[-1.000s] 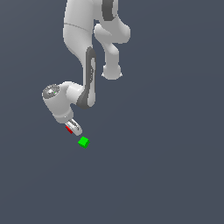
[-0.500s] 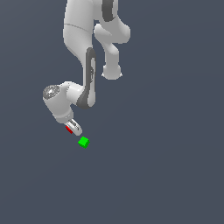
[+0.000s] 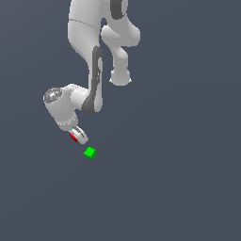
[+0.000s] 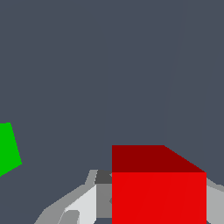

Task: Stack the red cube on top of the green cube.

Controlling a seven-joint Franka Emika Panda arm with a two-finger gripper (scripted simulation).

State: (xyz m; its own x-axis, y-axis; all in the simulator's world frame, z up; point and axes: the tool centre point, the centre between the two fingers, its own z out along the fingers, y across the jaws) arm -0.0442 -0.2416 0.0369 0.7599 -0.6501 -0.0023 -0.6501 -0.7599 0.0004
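The tiny bright red plain cube sat clamped in the white arm's gripper, the jaws closed on its sides; in the wrist view the red cube filled the space between the pale fingers, one to each side of it. The move to come turned on where the tiny bright green plain cube lay from that gripper: in the exterior view it was down and toward the exterior view's right, near but clearly apart, resting on the plain dark grey floor. From the wrist the green cube showed only at the picture's edge, cut off and turned a little askew, well off the line beneath the red cube. By my judgement the held cube had yet to be carried across above the green one before any lowering; whether it hung high enough to clear it could not be told.
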